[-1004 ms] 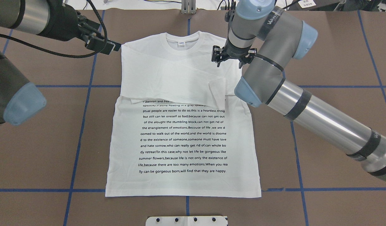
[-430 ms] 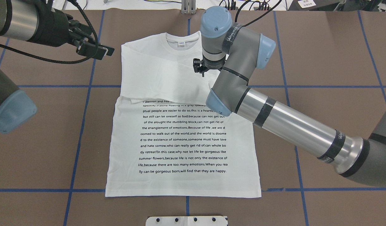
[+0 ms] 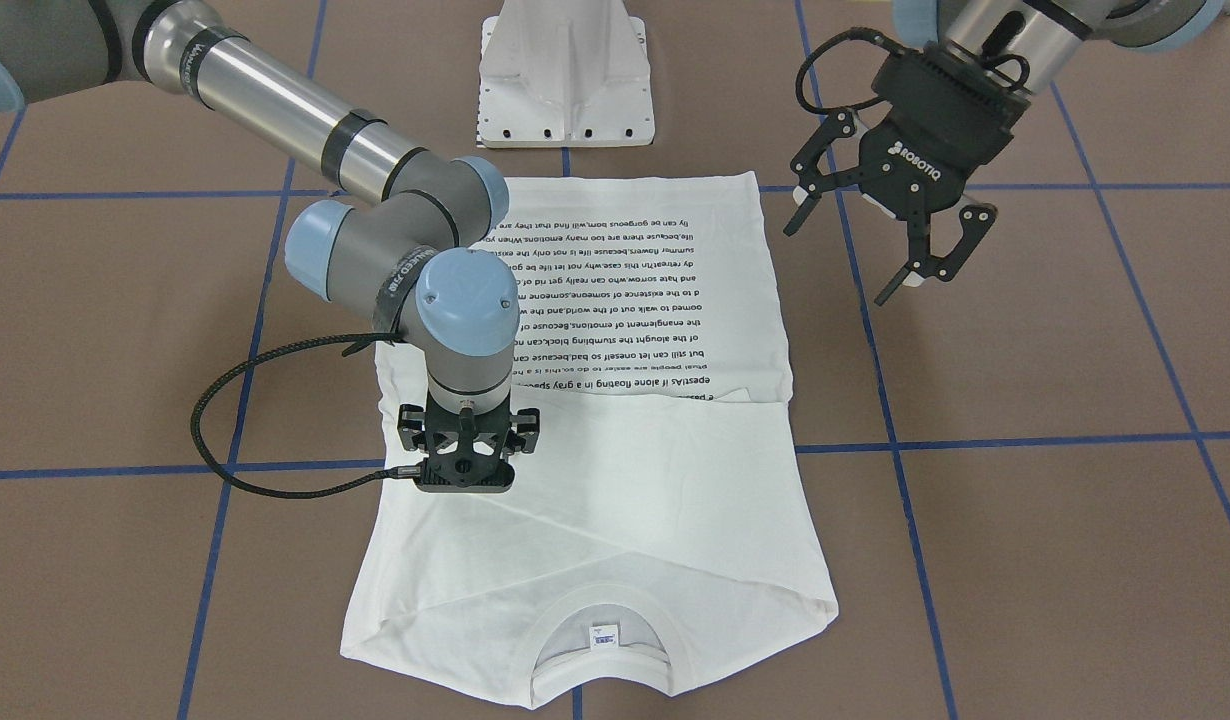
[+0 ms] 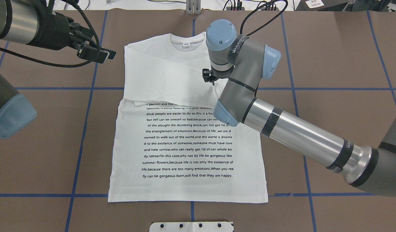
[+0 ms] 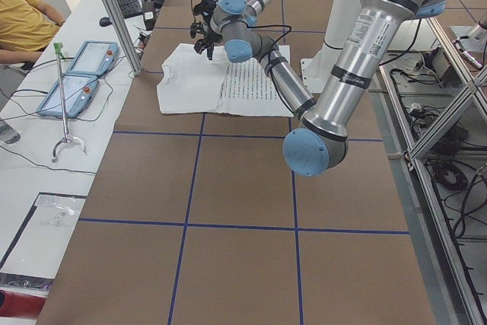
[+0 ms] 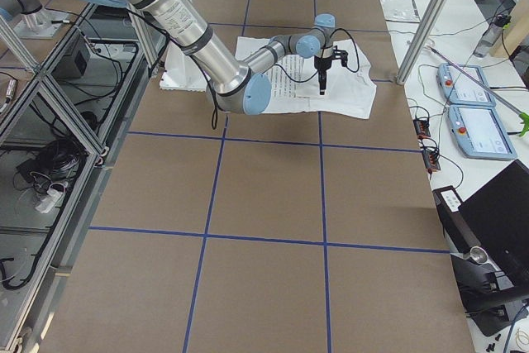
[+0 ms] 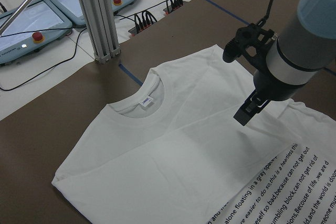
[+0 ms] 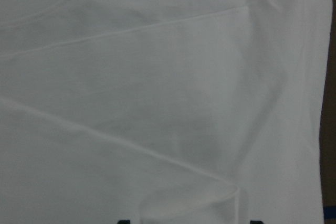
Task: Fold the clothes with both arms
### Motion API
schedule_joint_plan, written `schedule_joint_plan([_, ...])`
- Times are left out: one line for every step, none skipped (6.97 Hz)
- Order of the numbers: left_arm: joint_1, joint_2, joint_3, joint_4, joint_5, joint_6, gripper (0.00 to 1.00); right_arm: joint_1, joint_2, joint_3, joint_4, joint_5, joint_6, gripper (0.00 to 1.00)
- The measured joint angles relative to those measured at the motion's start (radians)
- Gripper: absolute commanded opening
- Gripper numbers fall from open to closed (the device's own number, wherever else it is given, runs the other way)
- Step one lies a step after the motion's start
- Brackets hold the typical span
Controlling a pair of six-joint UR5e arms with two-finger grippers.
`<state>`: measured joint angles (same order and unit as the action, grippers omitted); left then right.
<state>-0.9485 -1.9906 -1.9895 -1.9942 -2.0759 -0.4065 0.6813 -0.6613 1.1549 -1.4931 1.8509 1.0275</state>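
Note:
The white T-shirt (image 4: 185, 145) lies flat on the brown table, text side up, with both sleeves folded across the chest; it also shows in the front view (image 3: 675, 300) and the left wrist view (image 7: 157, 156). My right gripper (image 3: 465, 485) points straight down, close over the folded sleeve on the chest (image 8: 157, 103). It is open and empty, and it also shows in the left wrist view (image 7: 247, 114). Its fingers are mostly hidden under the wrist in the overhead view. My left gripper (image 3: 835, 265) is open and empty, raised beside the shirt's shoulder, off the cloth (image 4: 106, 54).
The white pedestal base (image 3: 565, 80) stands at the robot's edge of the table. An aluminium post (image 7: 97, 14) and two control pendants (image 7: 31, 19) are beyond the far edge. A seated person (image 5: 23, 20) is at the side table. Blue tape lines cross the table (image 4: 85, 112).
My right arm has lowered its gripper close over the folded sleeve on the chest. My left gripper has drawn back a little from the shirt's left shoulder.

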Motion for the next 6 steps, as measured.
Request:
schedule_joint_plan([0.001, 0.002, 0.000, 0.000, 0.000, 0.000, 1.00, -0.004, -0.015, 0.004, -0.001, -0.010, -0.012, 0.81])
schedule_joint_plan([0.001, 0.003, 0.000, 0.000, 0.000, 0.000, 1.00, -0.008, -0.021, 0.007, -0.001, -0.017, -0.015, 0.81])
schedule_joint_plan([0.002, 0.004, 0.000, 0.000, 0.000, 0.000, 1.00, -0.010, -0.018, 0.007, -0.001, -0.020, -0.014, 0.81])
schedule_joint_plan([0.002, 0.004, 0.000, 0.000, 0.000, 0.000, 1.00, -0.010, -0.012, 0.008, 0.002, -0.020, -0.009, 0.81])
schedule_joint_plan([0.002, 0.006, 0.000, -0.001, 0.000, 0.000, 1.00, -0.009, -0.005, 0.008, 0.006, -0.021, 0.002, 0.70])
schedule_joint_plan([0.002, 0.009, -0.001, -0.002, 0.000, 0.000, 1.00, -0.009, 0.004, 0.008, 0.008, -0.021, 0.017, 0.50])
